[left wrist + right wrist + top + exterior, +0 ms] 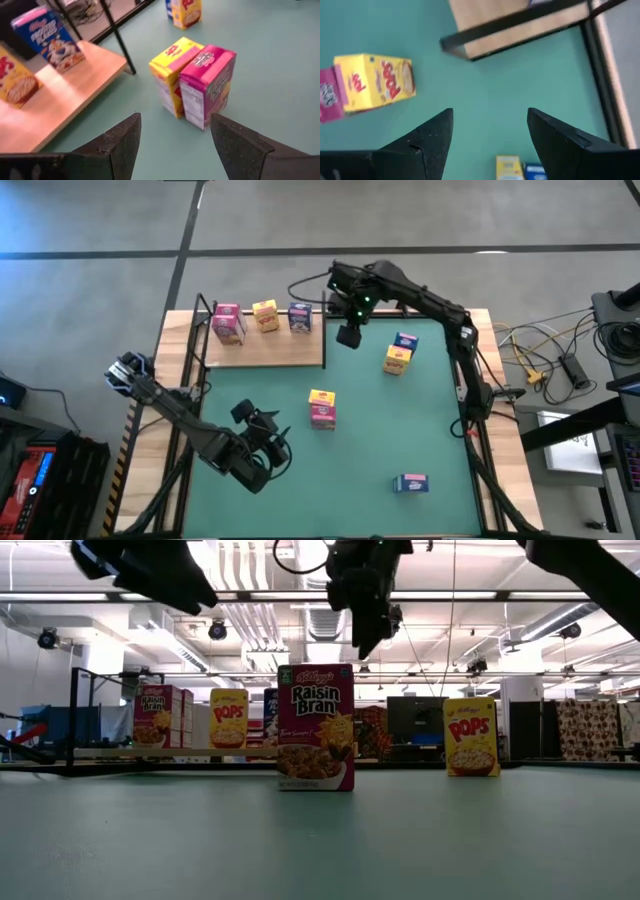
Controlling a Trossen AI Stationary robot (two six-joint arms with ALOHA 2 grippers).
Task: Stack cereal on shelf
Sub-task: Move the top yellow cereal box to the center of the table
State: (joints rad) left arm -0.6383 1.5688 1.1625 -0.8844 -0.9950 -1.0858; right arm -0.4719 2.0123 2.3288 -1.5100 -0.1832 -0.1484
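Though shelf [180, 752] holds boxes, blue box [271, 720] half-hidden.

The shelf [262, 350] sits at the far left of the table mat [400, 430], with four cereal boxes [264, 316] standing on it. Near the mat's middle, two boxes [321, 408] stand touching each other, on the near side of the shelf's right end. Another touching pair [399, 354] stands at the far right. A single box [411, 483] lies at the near right, well apart from the others.
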